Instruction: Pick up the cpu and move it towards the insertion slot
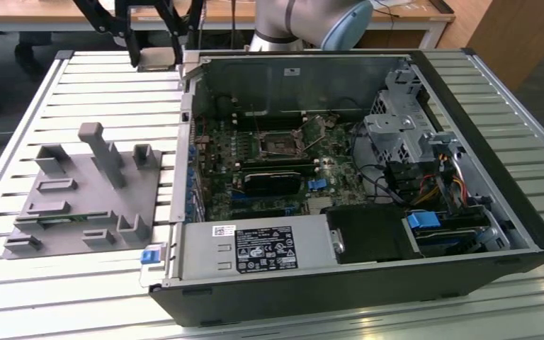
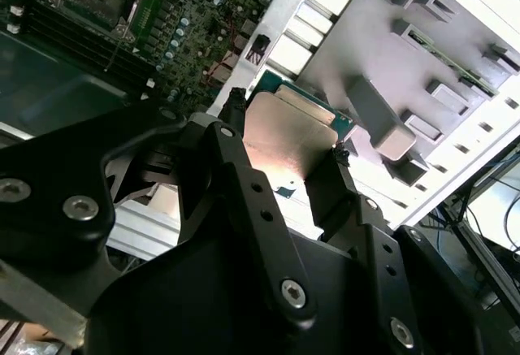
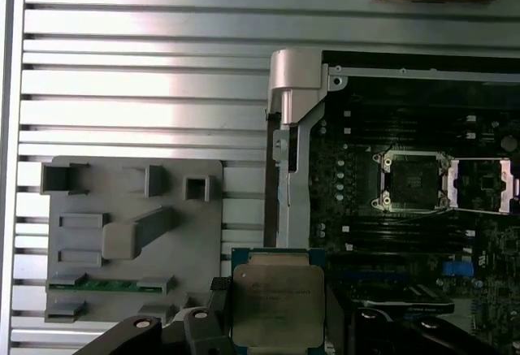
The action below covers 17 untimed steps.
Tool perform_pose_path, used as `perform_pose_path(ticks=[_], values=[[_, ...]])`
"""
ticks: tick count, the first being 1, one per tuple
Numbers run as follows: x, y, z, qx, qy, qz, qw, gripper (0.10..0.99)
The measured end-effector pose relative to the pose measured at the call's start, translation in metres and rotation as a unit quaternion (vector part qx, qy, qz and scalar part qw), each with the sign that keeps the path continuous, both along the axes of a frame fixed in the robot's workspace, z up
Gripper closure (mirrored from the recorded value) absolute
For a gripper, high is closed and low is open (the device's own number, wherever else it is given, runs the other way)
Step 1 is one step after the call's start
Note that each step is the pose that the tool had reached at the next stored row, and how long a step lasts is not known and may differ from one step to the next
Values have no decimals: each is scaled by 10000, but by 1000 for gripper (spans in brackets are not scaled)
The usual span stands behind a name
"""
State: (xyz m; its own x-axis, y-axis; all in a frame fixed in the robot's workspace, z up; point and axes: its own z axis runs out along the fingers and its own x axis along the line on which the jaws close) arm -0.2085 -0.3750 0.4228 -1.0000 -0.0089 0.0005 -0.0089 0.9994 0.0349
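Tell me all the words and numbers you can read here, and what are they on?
Black-and-white label on the grey metal power supply box: print too small to read.
Small white sticker to the left of that label: too small to read.
Silvery square cpu chip, held in the black tool: faint etched lines, too blurred to read.
So no text can be read.

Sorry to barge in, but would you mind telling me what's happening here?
The gripper holds the cpu by its edges, lifted above the slatted table. It hangs between the grey holder tray and the open computer case. The insertion slot on the motherboard sits open and empty.
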Motion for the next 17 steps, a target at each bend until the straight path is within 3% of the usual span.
perform_pose_path(ticks=[17], values=[[177, 47, 0, 0, 0, 0, 10000, 545]])
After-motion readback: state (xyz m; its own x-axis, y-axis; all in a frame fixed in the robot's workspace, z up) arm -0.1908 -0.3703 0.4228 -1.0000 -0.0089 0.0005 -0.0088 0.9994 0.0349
